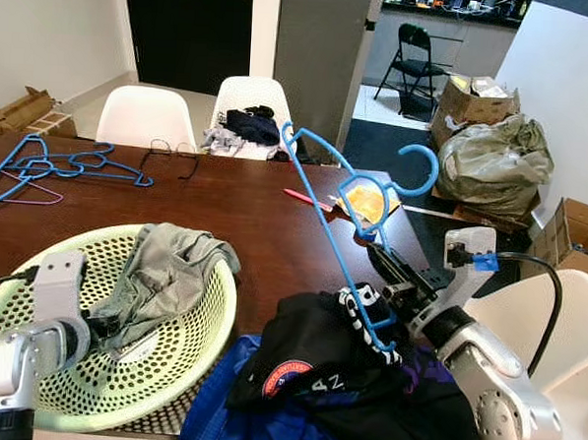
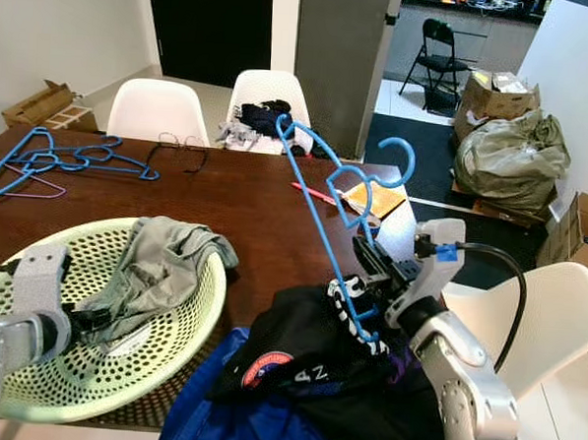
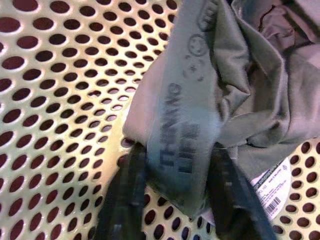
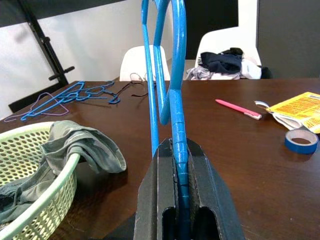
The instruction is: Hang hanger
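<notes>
My right gripper (image 1: 379, 254) is shut on a shoulder arm of a blue plastic hanger (image 1: 324, 207), seen from the wrist as fingers (image 4: 150, 200) clamped on it. The hanger stands tilted upright over the table's right side, its hook (image 1: 422, 172) pointing right. Its lower end touches a dark garment pile (image 1: 335, 380) at the front edge. My left gripper (image 1: 106, 325) is inside the pale green basket (image 1: 220, 310). It is open, with the fingers (image 3: 125, 195) straddling a fold of the grey garment (image 3: 200, 115).
Several more blue hangers (image 1: 65, 164) lie at the far left of the brown table (image 1: 245, 217). Glasses (image 1: 169, 154), a pink pen (image 1: 305, 198), a yellow leaflet (image 1: 369, 201) and a blue tape roll (image 4: 301, 140) also lie on the table. White chairs (image 1: 147, 114) stand behind and to the right.
</notes>
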Controlling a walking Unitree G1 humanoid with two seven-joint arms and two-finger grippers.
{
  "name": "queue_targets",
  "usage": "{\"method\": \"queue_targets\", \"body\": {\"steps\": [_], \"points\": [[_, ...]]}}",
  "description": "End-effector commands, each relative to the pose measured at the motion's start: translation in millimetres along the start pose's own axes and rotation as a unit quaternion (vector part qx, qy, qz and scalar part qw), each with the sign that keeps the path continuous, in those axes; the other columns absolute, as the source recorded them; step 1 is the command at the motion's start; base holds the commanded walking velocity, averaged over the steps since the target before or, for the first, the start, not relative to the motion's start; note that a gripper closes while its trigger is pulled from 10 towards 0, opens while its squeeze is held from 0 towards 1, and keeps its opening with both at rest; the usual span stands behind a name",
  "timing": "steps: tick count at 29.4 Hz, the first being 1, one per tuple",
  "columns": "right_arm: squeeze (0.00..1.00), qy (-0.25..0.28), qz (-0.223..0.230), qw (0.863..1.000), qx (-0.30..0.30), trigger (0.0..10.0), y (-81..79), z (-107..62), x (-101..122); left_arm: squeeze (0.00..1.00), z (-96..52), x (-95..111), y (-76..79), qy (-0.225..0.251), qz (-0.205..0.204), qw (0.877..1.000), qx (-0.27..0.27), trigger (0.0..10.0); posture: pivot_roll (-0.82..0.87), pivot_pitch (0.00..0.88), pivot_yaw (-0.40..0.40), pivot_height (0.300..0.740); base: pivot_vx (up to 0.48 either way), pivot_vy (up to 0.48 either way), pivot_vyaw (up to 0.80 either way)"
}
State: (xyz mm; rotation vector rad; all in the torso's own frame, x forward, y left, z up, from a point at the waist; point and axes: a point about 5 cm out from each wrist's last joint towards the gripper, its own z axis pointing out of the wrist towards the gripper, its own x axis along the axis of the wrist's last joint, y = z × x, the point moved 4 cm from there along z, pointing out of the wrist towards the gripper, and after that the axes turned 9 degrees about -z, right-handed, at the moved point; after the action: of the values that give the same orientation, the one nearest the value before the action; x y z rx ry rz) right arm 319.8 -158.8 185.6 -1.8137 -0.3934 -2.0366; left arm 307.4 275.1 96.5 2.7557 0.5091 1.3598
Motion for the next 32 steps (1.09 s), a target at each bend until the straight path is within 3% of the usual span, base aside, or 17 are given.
{"method": "queue_targets", "body": {"steps": [1, 2, 15, 16, 17, 18, 19, 20, 21, 23, 28, 32], "points": [[0.00, 0.003, -0.010, 1.000, -0.006, 10.0, 2.5, -2.4, 4, 0.00, 0.6, -2, 1.6, -0.005, 0.005, 1.000, -0.002, 0.7, 0.02, 0.000, -0.043, 0.740, 0.000, 0.000, 0.00], [0.00, 0.002, -0.011, 1.000, -0.005, 10.0, 2.7, -2.2, 4, 0.00, 0.6, -3, 3.5, -0.007, 0.008, 1.000, -0.006, 0.0, 0.01, 0.000, -0.046, 0.740, 0.000, 0.000, 0.00], [0.00, 0.003, -0.012, 1.000, 0.001, 10.0, 1.9, 0.8, 4, 0.00, -1.0, -2, 5.6, 0.003, 0.027, 1.000, -0.007, 0.0, 0.02, 0.000, -0.051, 0.740, 0.000, 0.000, 0.00], [0.00, 0.003, -0.012, 1.000, 0.002, 10.0, 1.7, 1.0, 4, 0.00, -4.5, 14, 4.2, 0.041, 0.052, 0.998, 0.005, 0.0, 0.02, 0.000, -0.051, 0.740, 0.000, 0.000, 0.00], [0.00, 0.003, -0.012, 1.000, 0.002, 10.0, 1.7, 1.0, 4, 0.00, -4.5, 14, 4.2, 0.041, 0.052, 0.998, 0.005, 0.0, 0.02, 0.000, -0.051, 0.740, 0.000, 0.000, 0.00], [0.00, 0.003, -0.012, 1.000, 0.001, 10.0, 1.8, 1.1, 4, 0.00, -11.4, 38, 5.5, 0.098, 0.080, 0.992, 0.017, 0.0, 0.02, 0.000, -0.051, 0.740, 0.000, 0.000, 0.00], [0.00, 0.003, -0.011, 1.000, 0.001, 10.0, 2.3, 1.2, 4, 0.00, -25.3, 71, 16.5, 0.176, 0.102, 0.979, 0.010, 0.0, 0.02, 0.000, -0.053, 0.740, 0.000, 0.000, 0.00], [0.00, 0.003, -0.011, 1.000, 0.000, 10.0, 2.7, 1.2, 4, 0.00, -37.0, 93, 24.9, 0.228, 0.114, 0.967, 0.003, 0.0, 0.02, 0.000, -0.053, 0.740, 0.000, 0.000, 0.00], [0.00, 0.004, -0.011, 1.000, -0.001, 10.0, 3.1, 1.4, 4, 0.00, -59.0, 122, 44.2, 0.299, 0.119, 0.946, -0.030, 0.0, 0.02, 0.000, -0.053, 0.740, 0.000, 0.000, 0.00], [0.00, 0.004, -0.011, 1.000, -0.001, 10.0, 3.1, 1.4, 4, 0.00, -59.0, 122, 44.2, 0.299, 0.119, 0.946, -0.030, 0.0, 0.02, 0.000, -0.053, 0.740, 0.000, 0.000, 0.00], [0.00, 0.006, -0.011, 1.000, -0.001, 10.0, 3.6, 3.2, 6, 0.00, -86.5, 148, 66.7, 0.339, 0.126, 0.928, -0.085, 0.0, 0.03, 0.000, -0.053, 0.740, 0.000, 0.000, 0.00], [0.00, 0.008, -0.010, 1.000, -0.002, 10.0, 4.0, 3.6, 6, 0.00, -93.6, 155, 70.8, 0.344, 0.136, 0.923, -0.103, 0.0, 0.03, 0.000, -0.053, 0.740, 0.000, 0.000, 0.00]]}}
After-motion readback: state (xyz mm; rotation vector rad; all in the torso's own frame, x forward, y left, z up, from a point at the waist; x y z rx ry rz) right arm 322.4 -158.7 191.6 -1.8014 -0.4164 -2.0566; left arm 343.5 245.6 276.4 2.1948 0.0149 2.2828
